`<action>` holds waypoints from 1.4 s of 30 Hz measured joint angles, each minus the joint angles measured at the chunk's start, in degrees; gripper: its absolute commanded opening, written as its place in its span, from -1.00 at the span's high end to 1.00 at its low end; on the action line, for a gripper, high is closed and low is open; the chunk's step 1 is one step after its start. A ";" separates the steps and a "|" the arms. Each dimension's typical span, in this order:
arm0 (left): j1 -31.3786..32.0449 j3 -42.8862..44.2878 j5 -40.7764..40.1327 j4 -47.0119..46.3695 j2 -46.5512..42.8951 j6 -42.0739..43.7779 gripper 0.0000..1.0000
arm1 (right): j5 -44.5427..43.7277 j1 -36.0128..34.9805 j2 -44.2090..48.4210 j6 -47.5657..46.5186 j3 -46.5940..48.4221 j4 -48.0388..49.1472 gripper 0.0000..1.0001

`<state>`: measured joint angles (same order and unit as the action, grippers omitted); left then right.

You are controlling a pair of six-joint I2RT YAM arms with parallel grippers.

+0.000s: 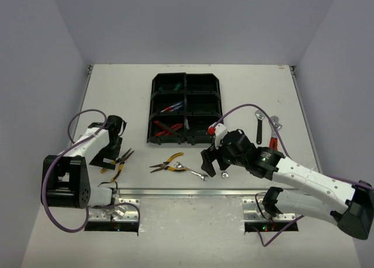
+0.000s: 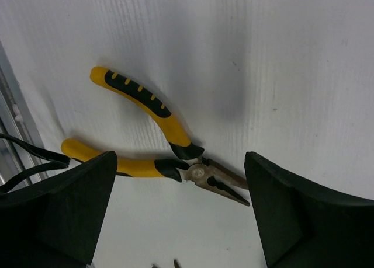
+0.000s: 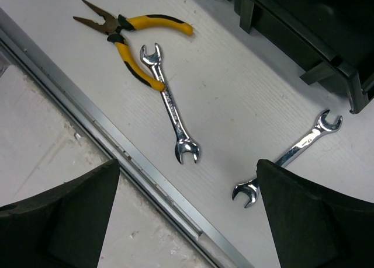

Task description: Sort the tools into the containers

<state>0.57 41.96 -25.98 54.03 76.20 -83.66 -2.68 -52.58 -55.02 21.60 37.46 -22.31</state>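
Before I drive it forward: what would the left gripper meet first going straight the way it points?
Probably the yellow-handled pliers, near their pivot: they lie on the table right ahead of the open left gripper, though depth is unclear.

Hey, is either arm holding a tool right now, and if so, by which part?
Nothing is held. The left gripper stands open over the yellow pliers, not clamping them; the right gripper hangs open above two silver wrenches.

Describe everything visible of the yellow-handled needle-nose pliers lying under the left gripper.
The yellow-handled needle-nose pliers lie flat on the white table. Their two curved yellow handles, with black grip inserts, are spread apart; the slim, dull metal nose tapers to slightly parted tips. The open left gripper hovers above, its black fingers at either side; no contact shows.
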 measured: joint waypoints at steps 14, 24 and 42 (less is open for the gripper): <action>-4.87 -2.13 1.17 -10.47 7.99 -1.97 0.59 | 1.88 0.00 -0.39 -0.35 -0.49 1.20 -0.98; -7.24 -3.57 2.86 -13.46 7.95 -0.13 1.00 | 1.91 0.00 -0.91 -0.67 -0.49 1.34 -0.98; -7.29 -10.57 4.58 -23.66 -29.71 15.88 1.00 | 4.26 0.00 -3.10 -0.15 0.73 3.05 -0.98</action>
<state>-6.72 31.40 -21.40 30.37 46.49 -67.79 1.58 -52.58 -58.12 21.44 38.19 -19.26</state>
